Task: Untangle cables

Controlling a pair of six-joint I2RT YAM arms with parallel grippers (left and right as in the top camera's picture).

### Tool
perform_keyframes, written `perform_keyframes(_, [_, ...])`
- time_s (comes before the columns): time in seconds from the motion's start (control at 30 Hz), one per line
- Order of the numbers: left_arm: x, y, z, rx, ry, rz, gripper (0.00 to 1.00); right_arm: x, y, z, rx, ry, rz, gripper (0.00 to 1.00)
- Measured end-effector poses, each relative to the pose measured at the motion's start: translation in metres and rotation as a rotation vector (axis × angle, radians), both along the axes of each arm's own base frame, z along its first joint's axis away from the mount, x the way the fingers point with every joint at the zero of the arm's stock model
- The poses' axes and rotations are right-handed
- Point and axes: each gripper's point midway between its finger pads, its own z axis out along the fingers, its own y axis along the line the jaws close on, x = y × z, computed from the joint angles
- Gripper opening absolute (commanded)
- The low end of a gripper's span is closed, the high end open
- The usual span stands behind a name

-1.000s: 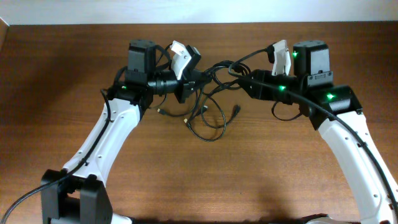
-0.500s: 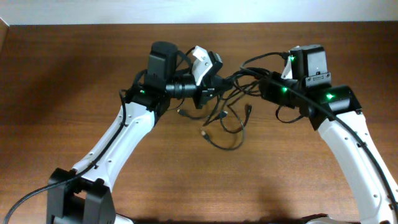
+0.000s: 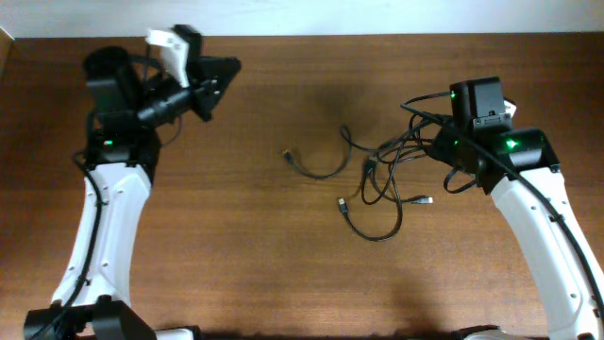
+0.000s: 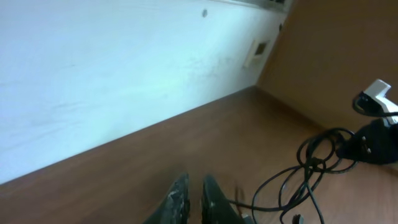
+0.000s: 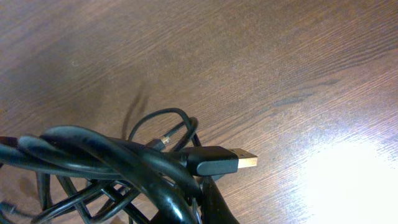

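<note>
Thin black cables lie mid-table. One cable (image 3: pixel 316 171) end curves out to the left, still joined to the rest. A tangle of loops (image 3: pixel 385 184) with small plugs sits to its right, and strands run up to my right gripper (image 3: pixel 438 144). In the right wrist view the gripper (image 5: pixel 200 194) is shut on a bunch of cables (image 5: pixel 118 158) with a gold-tipped USB plug (image 5: pixel 221 161) sticking out. My left gripper (image 3: pixel 213 81) is far off at the back left, shut and empty. In its wrist view the fingers (image 4: pixel 193 194) nearly touch, and the cables (image 4: pixel 306 177) show at the lower right.
The wooden table (image 3: pixel 236 246) ends at a white wall along its back edge (image 4: pixel 112 74). The right arm's thicker black cable (image 3: pixel 547 212) runs along its white link. My right arm (image 4: pixel 373 134) shows at the right of the left wrist view.
My left arm has swung from the middle to the back left and no longer holds the cables. The cables have dropped and spread on the table, one end reaching out to the left. My right gripper has shifted slightly right.
</note>
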Motion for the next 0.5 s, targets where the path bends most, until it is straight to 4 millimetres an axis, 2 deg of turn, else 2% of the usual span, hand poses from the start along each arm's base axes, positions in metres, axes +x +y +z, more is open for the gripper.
perform_keyframes(0.03, [-0.003,0.008,-0.003,-0.015,0.037,0.004,0.45,0.001,0.000,0.001,0.001,-0.005,0.001,0.04])
perform_keyframes(0.07, [-0.007,0.007,-0.010,-0.028,0.087,-0.011,0.54,0.004,0.004,0.002,0.014,-0.019,0.009,0.04])
perform_keyframes(0.1, [-0.013,-0.001,-0.016,-0.034,0.125,-0.038,0.64,0.010,0.011,0.005,0.040,-0.043,0.033,0.04])
perform_keyframes(0.13, [-0.017,-0.009,-0.017,-0.031,0.132,-0.065,0.66,0.012,0.017,0.006,0.060,-0.051,0.055,0.04])
perform_keyframes(0.27, [-0.042,-0.075,-0.019,0.000,0.100,-0.254,0.66,0.024,0.064,0.016,0.209,-0.108,0.303,0.04])
perform_keyframes(0.33, [-0.046,-0.095,-0.028,0.010,0.113,-0.300,0.66,0.023,0.078,0.020,0.255,-0.118,0.384,0.04])
perform_keyframes(0.37, [-0.044,-0.107,-0.041,0.023,0.139,-0.315,0.65,0.023,0.084,0.022,0.276,-0.125,0.415,0.04])
perform_keyframes(0.43, [-0.038,-0.125,-0.076,0.052,0.223,-0.317,0.57,0.022,0.094,0.026,0.316,-0.135,0.466,0.04])
perform_keyframes(0.5, [-0.032,-0.135,-0.110,0.080,0.289,-0.320,0.52,0.021,0.099,0.027,0.339,-0.139,0.489,0.04])
